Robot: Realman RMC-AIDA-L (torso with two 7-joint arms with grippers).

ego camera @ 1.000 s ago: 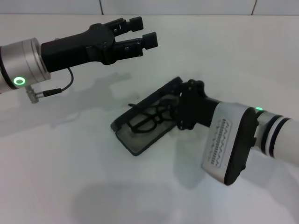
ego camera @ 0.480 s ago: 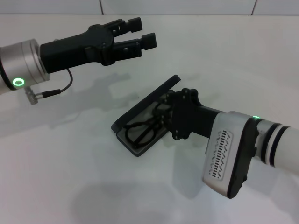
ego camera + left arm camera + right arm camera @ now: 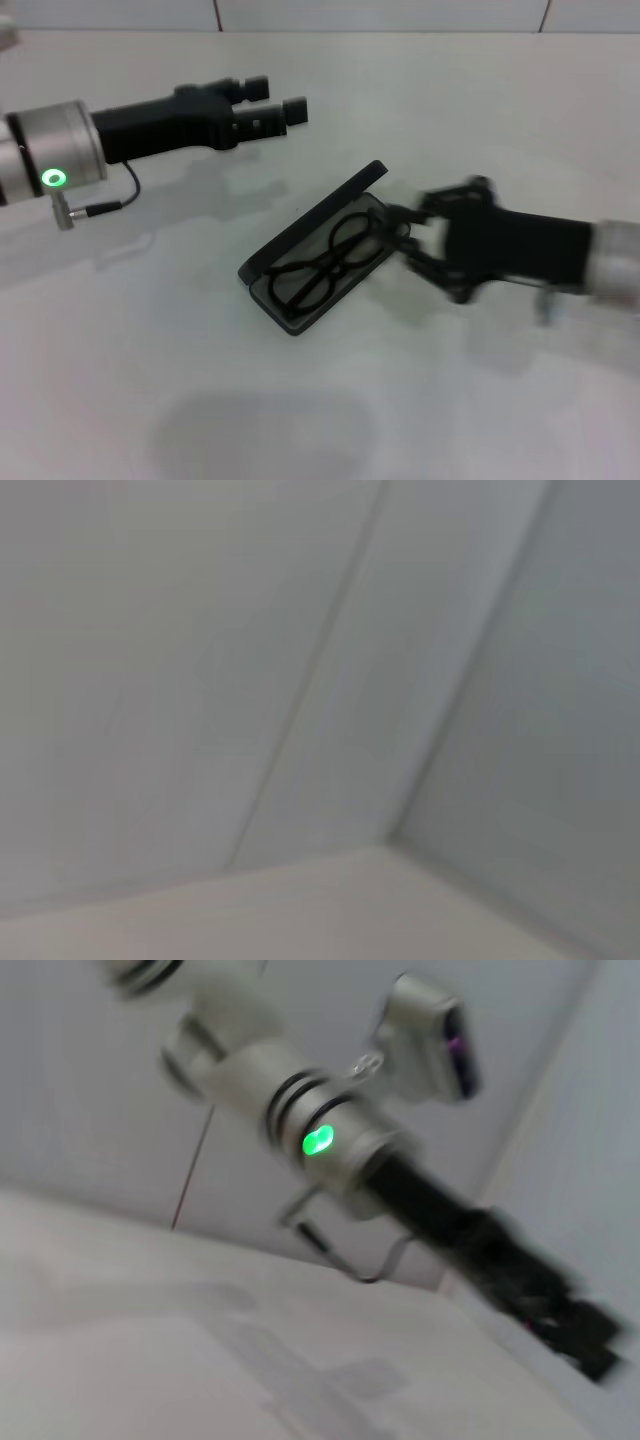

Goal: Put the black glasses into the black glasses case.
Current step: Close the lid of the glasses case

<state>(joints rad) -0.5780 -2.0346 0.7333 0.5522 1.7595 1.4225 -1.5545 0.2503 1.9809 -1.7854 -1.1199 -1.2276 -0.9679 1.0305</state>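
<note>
right gripper [image 3: 400, 232] sits at about three o'clock of the black glasses case [image 3: 312, 252], just beside its near end, blurred, its fingers nearly closed. the black glasses [image 3: 333, 258] lie flat inside the open case on the grey lining, lenses side by side along its length, with the lid raised on the ten o'clock side. the case rests on the white table [image 3: 480, 120] near the middle of the head view. left gripper [image 3: 280, 105] hovers well apart at about eleven o'clock of the case, its fingers a little apart and holding nothing; the right wrist view also shows it [image 3: 575, 1335] with the arm's green light.
</note>
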